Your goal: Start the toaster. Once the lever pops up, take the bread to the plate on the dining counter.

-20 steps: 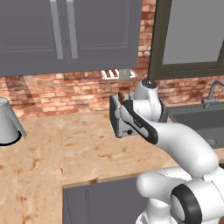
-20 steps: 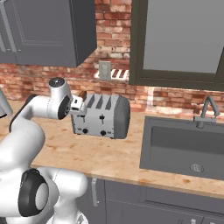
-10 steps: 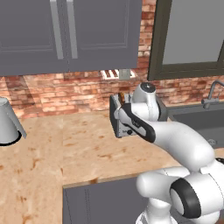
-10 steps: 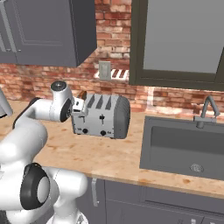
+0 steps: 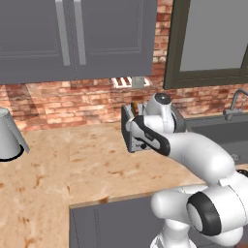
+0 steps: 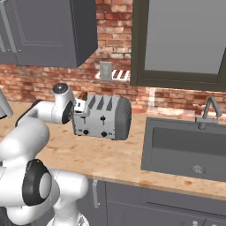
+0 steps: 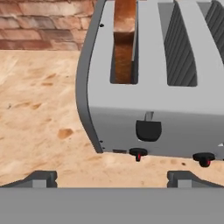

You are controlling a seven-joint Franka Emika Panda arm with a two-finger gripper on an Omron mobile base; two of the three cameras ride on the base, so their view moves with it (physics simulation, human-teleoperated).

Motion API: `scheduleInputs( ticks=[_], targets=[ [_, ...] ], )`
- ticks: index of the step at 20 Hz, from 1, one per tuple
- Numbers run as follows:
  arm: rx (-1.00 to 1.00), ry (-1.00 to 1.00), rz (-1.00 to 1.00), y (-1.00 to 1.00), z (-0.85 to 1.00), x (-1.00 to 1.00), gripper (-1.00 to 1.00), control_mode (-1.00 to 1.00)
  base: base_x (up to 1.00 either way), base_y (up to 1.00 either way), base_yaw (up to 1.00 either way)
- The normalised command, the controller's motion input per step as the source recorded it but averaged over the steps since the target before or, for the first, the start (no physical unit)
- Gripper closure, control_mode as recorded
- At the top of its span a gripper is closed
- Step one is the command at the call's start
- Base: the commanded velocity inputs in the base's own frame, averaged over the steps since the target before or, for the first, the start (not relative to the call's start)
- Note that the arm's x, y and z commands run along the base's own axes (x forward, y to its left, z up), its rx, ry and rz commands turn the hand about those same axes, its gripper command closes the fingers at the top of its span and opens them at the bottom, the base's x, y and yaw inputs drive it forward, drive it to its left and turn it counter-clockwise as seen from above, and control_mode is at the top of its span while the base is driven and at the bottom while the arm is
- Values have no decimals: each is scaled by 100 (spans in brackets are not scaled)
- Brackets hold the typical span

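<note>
Robot arm [image 5: 193, 150]: glossy white, rounded tubular links joined by bulbous housings. Joints bear dark grey-black circular caps and bands. A dark strip runs along the forearm. Fingertips [image 7: 39, 178]: small, dark grey, blocky.
</note>
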Motion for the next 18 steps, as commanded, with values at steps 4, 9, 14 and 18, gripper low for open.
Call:
scheduleInputs(
  ticks=[4, 9, 14, 18],
  targets=[
    [0, -2, 0, 0, -5, 17, -100, -100, 0, 0, 0],
    [0, -2, 0, 0, -2, 19, -100, -100, 0, 0, 0],
    [0, -1, 0, 0, 0, 13, -100, -100, 0, 0, 0],
    [0, 0, 0, 0, -3, 14, -100, -100, 0, 0, 0]
  ],
)
